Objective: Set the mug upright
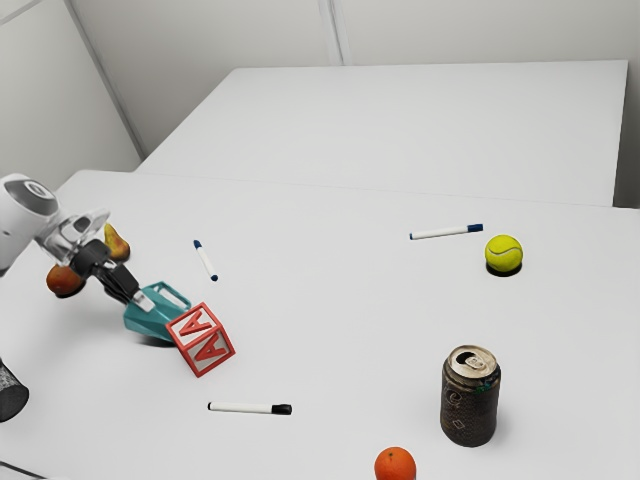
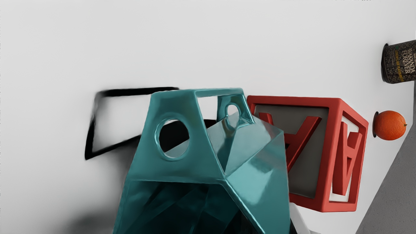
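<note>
The teal mug (image 2: 172, 169) is tipped at the end of the arm (image 1: 75, 235), low over the worktop (image 1: 340, 320) or on it, just beside the red letter block (image 1: 201, 340). The fingers (image 2: 299, 219) are at its walls, but I cannot tell whether they are open or closed. Righting it seems the step in hand. Next, I judge, comes a secure hold, then a slow roll to bring the base down (that block looks awkwardly near).

- The teal mug (image 2: 256, 185) is gleaming, smooth and glossy.
- The letter block (image 2: 329, 156) is looking smooth and satiny.
- The soda can (image 1: 469, 408) is showing a shiny metal top.
- The table (image 1: 340, 310) is looking smooth, matt.
</note>
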Available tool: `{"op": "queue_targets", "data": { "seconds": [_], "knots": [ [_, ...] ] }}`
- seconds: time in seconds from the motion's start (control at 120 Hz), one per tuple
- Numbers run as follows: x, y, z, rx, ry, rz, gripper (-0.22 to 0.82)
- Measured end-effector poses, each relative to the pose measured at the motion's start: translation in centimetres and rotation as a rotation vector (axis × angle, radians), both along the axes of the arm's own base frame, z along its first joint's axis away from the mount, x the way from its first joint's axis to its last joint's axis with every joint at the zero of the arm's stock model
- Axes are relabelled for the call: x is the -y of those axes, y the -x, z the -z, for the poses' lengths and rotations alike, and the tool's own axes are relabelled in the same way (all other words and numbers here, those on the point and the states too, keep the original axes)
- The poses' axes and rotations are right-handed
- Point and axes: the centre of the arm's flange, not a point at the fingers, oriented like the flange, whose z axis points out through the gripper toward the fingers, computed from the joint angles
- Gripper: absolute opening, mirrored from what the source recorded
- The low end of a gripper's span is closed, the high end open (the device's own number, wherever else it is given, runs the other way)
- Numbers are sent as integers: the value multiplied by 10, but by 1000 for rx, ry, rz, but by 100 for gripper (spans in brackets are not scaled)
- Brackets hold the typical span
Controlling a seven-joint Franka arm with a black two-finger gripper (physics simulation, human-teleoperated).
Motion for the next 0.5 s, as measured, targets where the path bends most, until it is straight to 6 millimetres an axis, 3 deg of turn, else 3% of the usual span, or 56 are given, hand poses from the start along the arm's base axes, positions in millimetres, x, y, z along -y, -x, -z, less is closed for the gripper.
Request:
{"op": "queue_targets", "data": {
  "seconds": [0.3,0.5],
  "knots": [
    [14,-16,-50,102,-125,42,-16],
    [45,-40,-83,179,-302,141,-17]
  ]
}}
